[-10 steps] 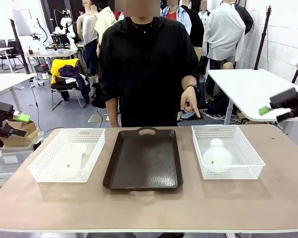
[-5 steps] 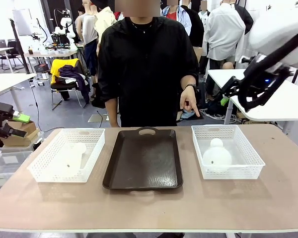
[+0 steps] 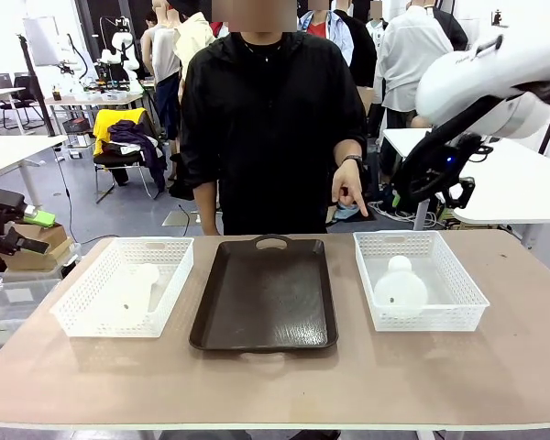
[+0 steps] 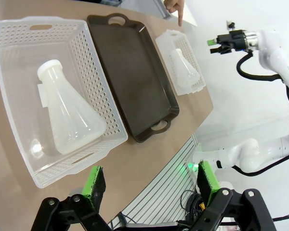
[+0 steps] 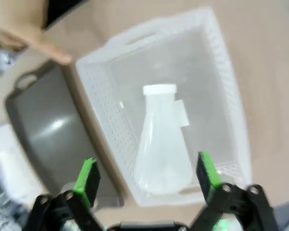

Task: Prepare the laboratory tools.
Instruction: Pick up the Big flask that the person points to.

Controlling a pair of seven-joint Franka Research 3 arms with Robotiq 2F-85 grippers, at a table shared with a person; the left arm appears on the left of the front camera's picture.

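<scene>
Two frosted-white conical flasks lie on their sides, one in each white mesh basket. The left flask (image 3: 133, 291) (image 4: 67, 115) lies in the left basket (image 3: 82, 307) (image 4: 94, 72). The right flask (image 3: 401, 286) (image 5: 164, 139) (image 4: 185, 67) lies in the right basket (image 3: 458, 284) (image 5: 101, 96). My right gripper (image 3: 422, 183) (image 5: 147, 178) (image 4: 221, 42) hangs open in the air above and behind the right basket, looking down on its flask. My left gripper (image 3: 35, 231) (image 4: 151, 183) stands open off the table's left edge, holding nothing.
A dark brown tray (image 3: 266, 293) (image 4: 135, 77) (image 5: 38, 130) lies bare between the baskets. A person in black stands at the far side, one hand (image 3: 353, 192) (image 5: 33, 41) pointing down at the right basket's far left corner. The table's front strip is bare.
My right arm has swung in from the right edge to a spot high behind the right basket. The left arm, the flasks and the person's pointing hand have not moved.
</scene>
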